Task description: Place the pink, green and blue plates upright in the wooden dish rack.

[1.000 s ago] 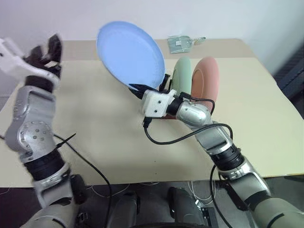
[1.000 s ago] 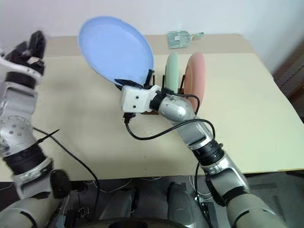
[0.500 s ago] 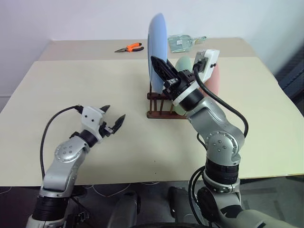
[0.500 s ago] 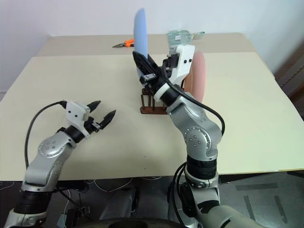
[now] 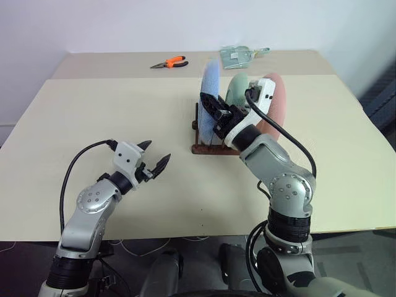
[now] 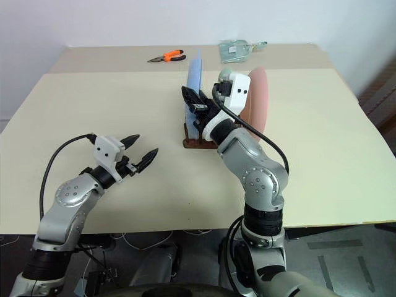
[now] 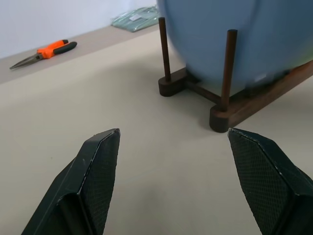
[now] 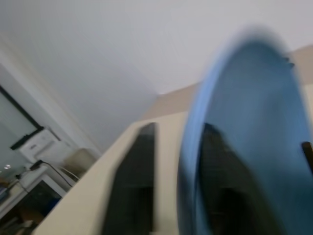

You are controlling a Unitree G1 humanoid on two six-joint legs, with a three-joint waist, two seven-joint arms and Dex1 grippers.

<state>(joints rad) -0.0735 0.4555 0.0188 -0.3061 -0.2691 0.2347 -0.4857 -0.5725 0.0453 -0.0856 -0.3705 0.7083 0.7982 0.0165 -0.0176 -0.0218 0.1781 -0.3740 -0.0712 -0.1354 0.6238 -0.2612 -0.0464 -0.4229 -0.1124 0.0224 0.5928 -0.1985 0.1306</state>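
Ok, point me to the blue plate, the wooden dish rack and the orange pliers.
blue plate (image 5: 211, 77): left eye view, on its upper rim, standing in the rack.
wooden dish rack (image 7: 247, 104): left wrist view, on the near base rail.
orange pliers (image 5: 169, 62): left eye view, on the handles.

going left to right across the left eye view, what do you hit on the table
left gripper → orange pliers → blue plate → green plate → pink plate. The three plates stand upright in the wooden dish rack; the right gripper overlaps the blue plate, so it is left out.
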